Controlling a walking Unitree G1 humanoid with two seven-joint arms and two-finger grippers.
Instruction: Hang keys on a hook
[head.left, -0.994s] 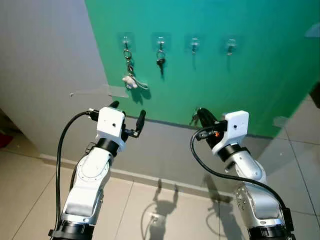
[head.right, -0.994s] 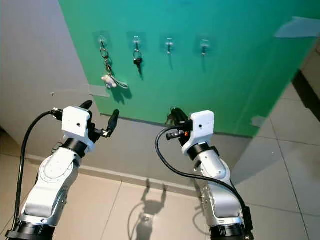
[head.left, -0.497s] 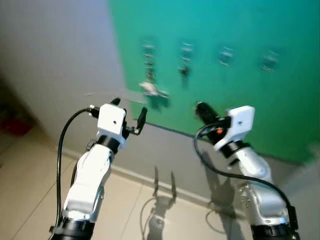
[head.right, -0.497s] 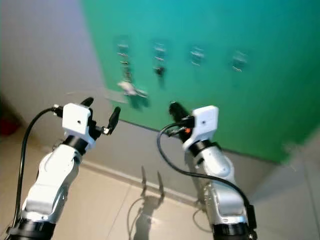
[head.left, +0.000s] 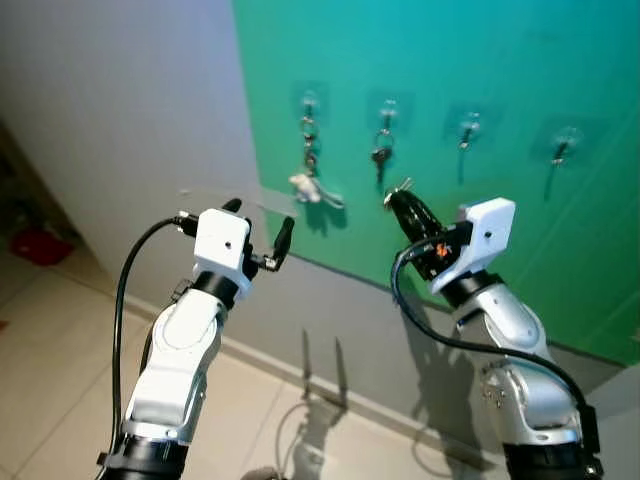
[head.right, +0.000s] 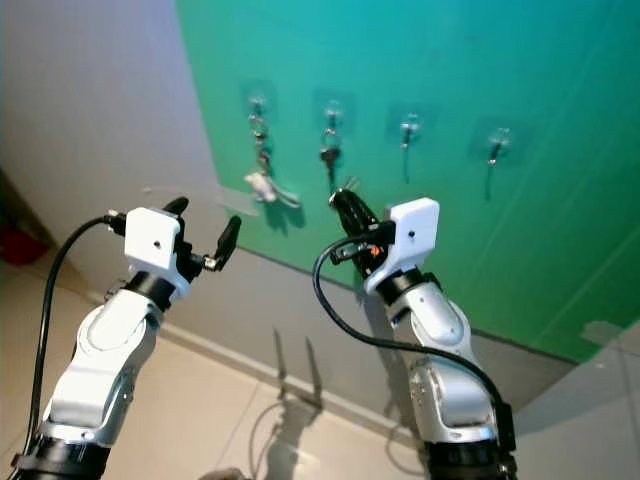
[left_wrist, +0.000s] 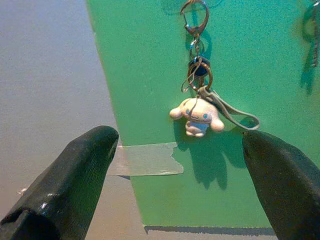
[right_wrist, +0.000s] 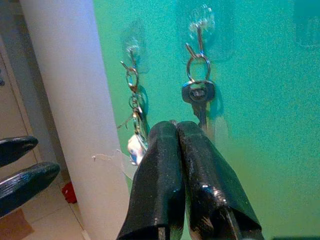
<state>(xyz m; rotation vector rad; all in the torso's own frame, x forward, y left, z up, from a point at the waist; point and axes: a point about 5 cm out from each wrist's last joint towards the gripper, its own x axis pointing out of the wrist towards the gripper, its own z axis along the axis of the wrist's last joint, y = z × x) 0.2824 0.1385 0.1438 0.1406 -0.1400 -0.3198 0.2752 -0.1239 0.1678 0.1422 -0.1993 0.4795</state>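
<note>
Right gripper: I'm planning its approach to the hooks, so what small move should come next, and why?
Probably ease the right gripper up and to its right toward the third hook. Its fingers are shut on a small metal piece, it sits below the hanging single key, and that hook looks bare.

Four hooks (head.left: 468, 127) abreast, keys (head.left: 380, 152) on two leftmost

green wall (head.left: 500, 80), white charm (left_wrist: 196, 114)
</note>
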